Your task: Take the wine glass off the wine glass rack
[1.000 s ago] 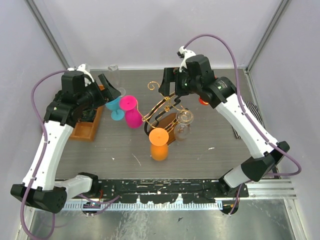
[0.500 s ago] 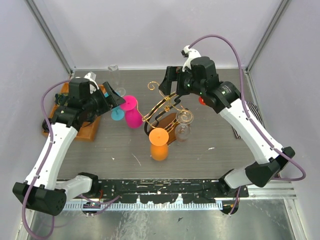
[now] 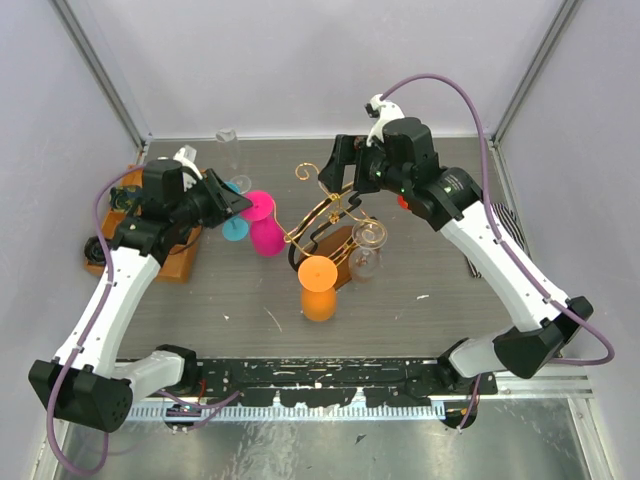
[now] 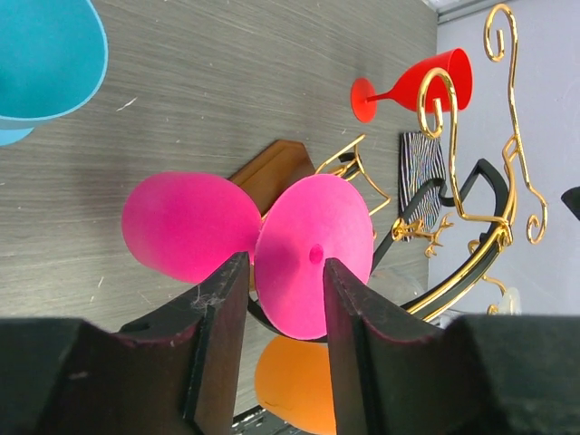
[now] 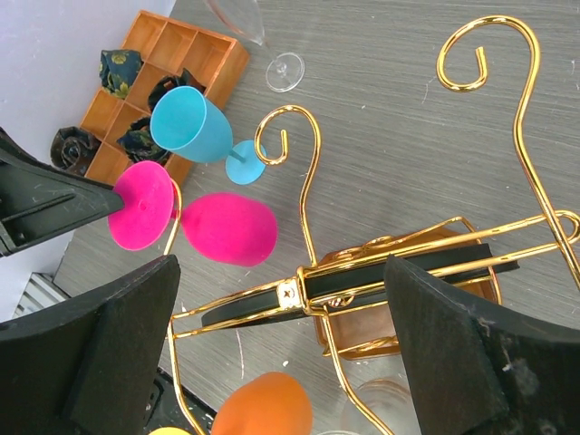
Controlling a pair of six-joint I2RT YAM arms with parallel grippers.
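On the rack [image 5: 399, 270] the pink wine glass [image 3: 266, 236] hangs bowl-down, left gripper [image 4: 286, 272] half-spread by its foot.

Premises: a robotics laboratory test cell. Plain pale wall panels [image 3: 300, 60] set in metal framing posts [image 3: 100, 70] enclose the grey table [image 3: 420, 290] behind and to both sides of the wine glass rack [image 3: 325, 215]. Nearer than the rack, an aluminium rail [image 3: 530, 378] carries two robot arms, left arm [image 3: 105, 300] and right arm [image 3: 505, 265], both trailing purple cables [image 3: 440, 82].
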